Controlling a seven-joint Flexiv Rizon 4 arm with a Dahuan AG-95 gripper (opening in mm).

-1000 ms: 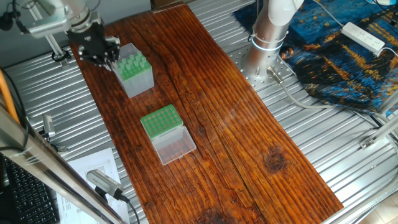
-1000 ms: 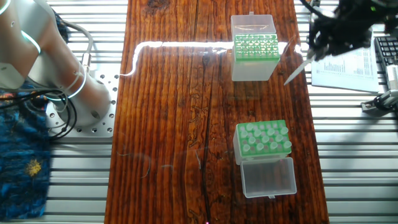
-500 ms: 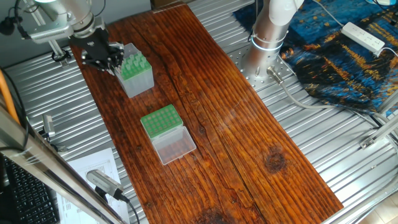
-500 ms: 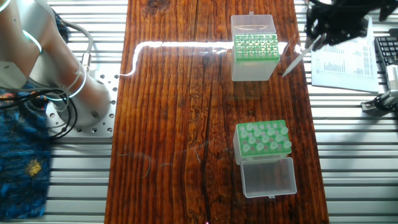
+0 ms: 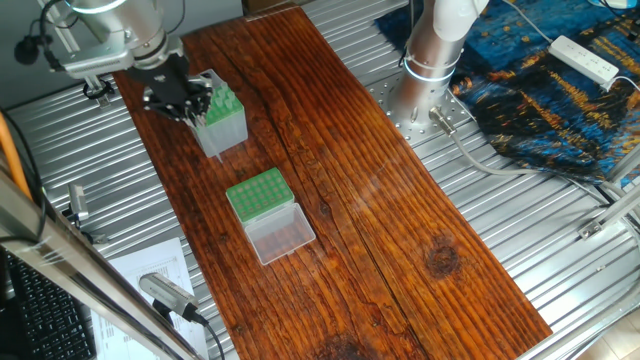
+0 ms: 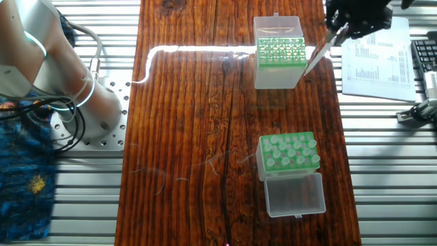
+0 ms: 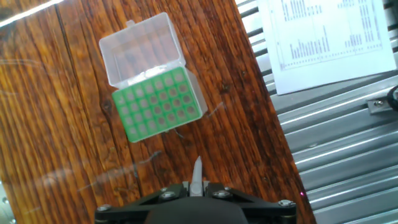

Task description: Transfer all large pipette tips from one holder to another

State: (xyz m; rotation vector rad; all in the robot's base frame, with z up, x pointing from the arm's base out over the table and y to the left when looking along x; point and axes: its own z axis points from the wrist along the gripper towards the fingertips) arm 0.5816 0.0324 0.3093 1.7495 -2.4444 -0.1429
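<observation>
claw [image 6: 332, 35] shifted toward taller holder [image 6: 278, 60], clamped on one pipette tip [image 6: 315, 57] beside it.

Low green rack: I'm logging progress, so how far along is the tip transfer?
Done: no holes of the low green rack are filled. In hand: the gripper grips one pipette tip near that rack. Left: many tips stand in the taller holder.

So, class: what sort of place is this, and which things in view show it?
Probably a robotics lab bench: a robot arm base bolted to a slatted metal table, two pipette tip racks on a wooden board, and a gripper holding a pipette tip.
</observation>
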